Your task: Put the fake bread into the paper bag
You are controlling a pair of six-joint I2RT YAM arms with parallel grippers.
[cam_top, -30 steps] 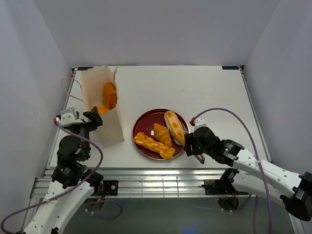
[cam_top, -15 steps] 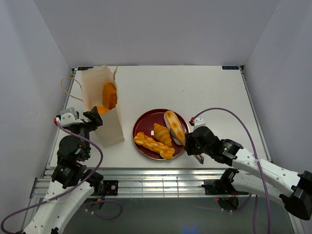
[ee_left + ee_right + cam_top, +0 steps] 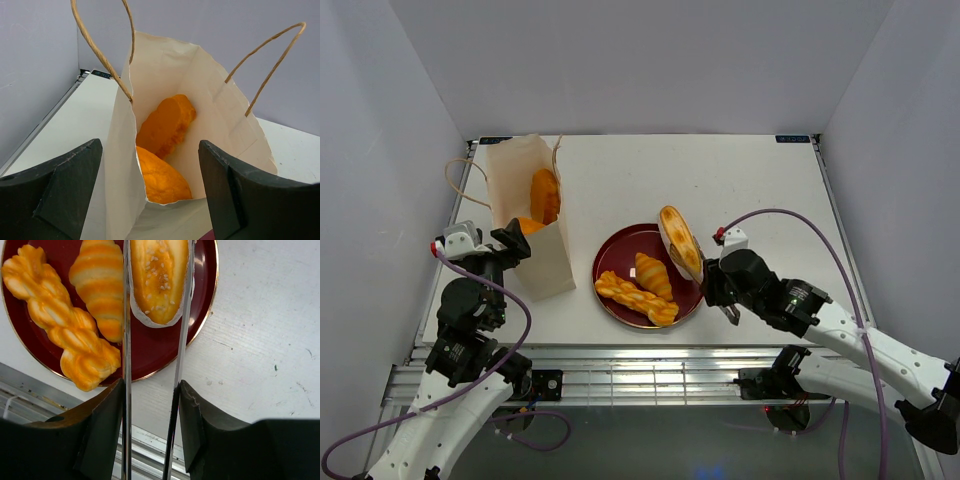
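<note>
The right fingers (image 3: pixel 102 430) grip metal tongs that hold the long glossy golden seeded toy loaf (image 3: pixel 680 243), seemingly clear above the dark red round plate (image 3: pixel 618 255); next it should travel left over the tall pale beige paper bag (image 3: pixel 545 265).

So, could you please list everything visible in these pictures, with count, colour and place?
paper bag: one, pale beige with tan string handles, left side of the table.
bread pieces: two visible, orange, inside the paper bag.
seeded loaf: one, golden with a cream rim, over the plate's right side.
croissant: one, orange-striped, middle of the plate.
braid: one, golden, near side of the plate.
plate: one, dark red, centre of the table.
table: one, white.
left gripper: black, open, at the bag's near end.
right gripper: black, shut on metal tongs that hold the seeded loaf.
</note>
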